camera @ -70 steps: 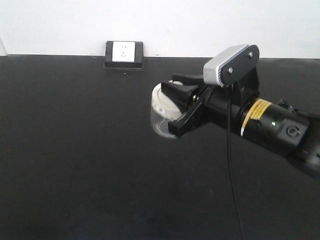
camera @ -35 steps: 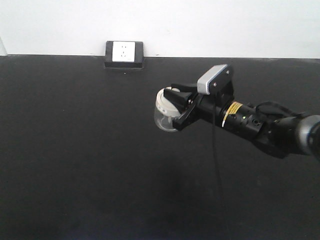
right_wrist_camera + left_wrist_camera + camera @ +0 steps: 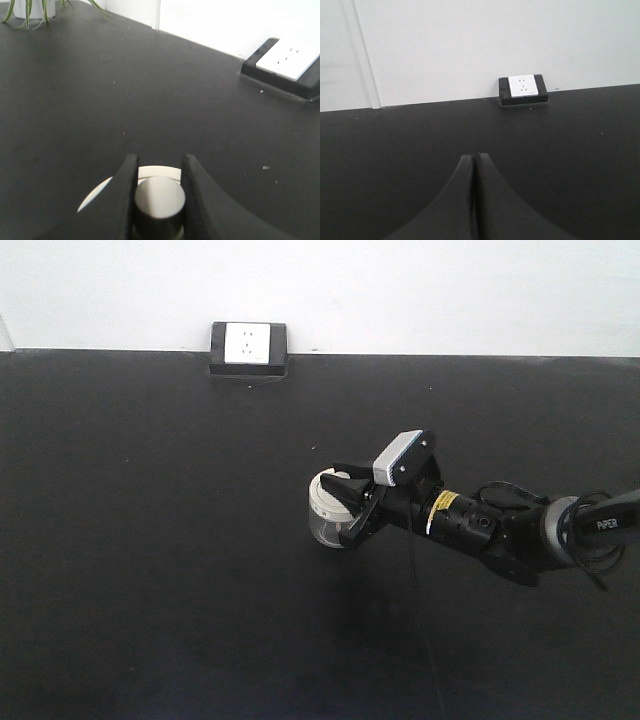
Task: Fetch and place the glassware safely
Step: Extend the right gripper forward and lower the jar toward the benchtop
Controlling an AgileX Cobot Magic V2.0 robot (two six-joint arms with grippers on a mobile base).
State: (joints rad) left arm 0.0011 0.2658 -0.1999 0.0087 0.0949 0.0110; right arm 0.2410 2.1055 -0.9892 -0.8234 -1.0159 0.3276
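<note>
Right tool [image 3: 352,508] clamped on the knob of a small squat clear glass jar [image 3: 327,515] with a cream-white lid.
The jar sits mid black worktop [image 3: 150,540]; left tool [image 3: 474,170] is closed, empty.

Jar [image 3: 328,523] right side: hidden behind the right gripper [image 3: 350,512].
Lid [image 3: 150,173]: cut off by the lower edge, wrist view.
Plant [image 3: 30,7]: cropped at the top.
Left gripper [image 3: 474,200]: base cut off below.
</note>
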